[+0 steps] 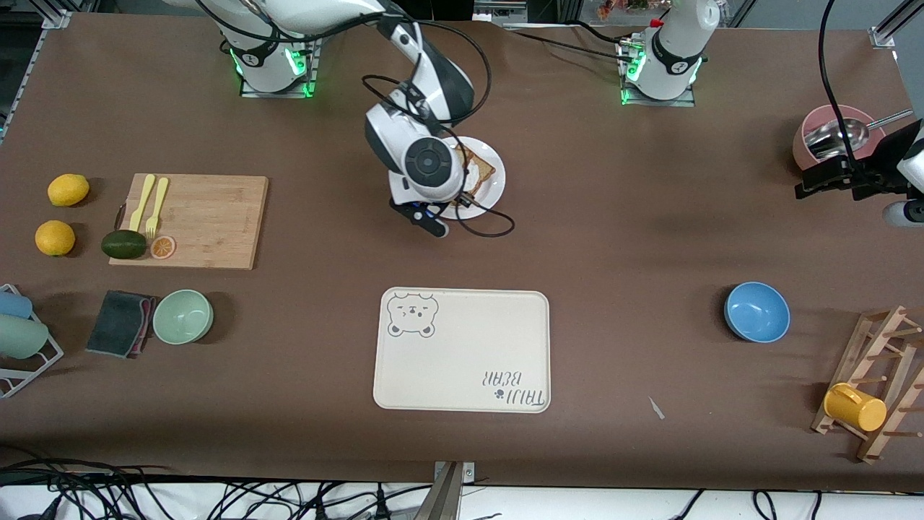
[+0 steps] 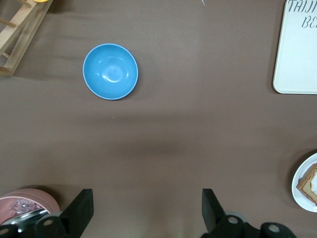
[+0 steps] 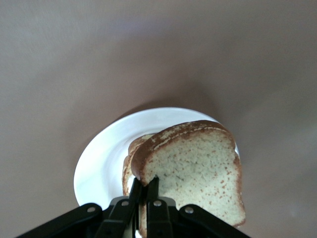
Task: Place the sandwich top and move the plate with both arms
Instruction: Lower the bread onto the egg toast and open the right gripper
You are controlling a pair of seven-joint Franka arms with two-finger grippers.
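Brown table cover [image 1: 613,217] runs under both arms. Right gripper [image 3: 147,187] pinches the sandwich top [image 3: 198,171] by its crust, over the plate [image 1: 491,189], which carries another slice [image 3: 132,148]. Left gripper [image 2: 147,208] hangs spread and empty over bare table by the pink bowl [image 1: 830,119], which holds a metal scoop [image 1: 841,136]. Blue bowl [image 1: 756,311], green bowl [image 1: 182,316] and tray [image 1: 462,350] are empty.

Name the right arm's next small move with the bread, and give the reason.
Probably lower and release. The right gripper is shut on the sandwich top, held over the plate, where another slice already lies beneath it. The left gripper waits open above bare table near the blue bowl.
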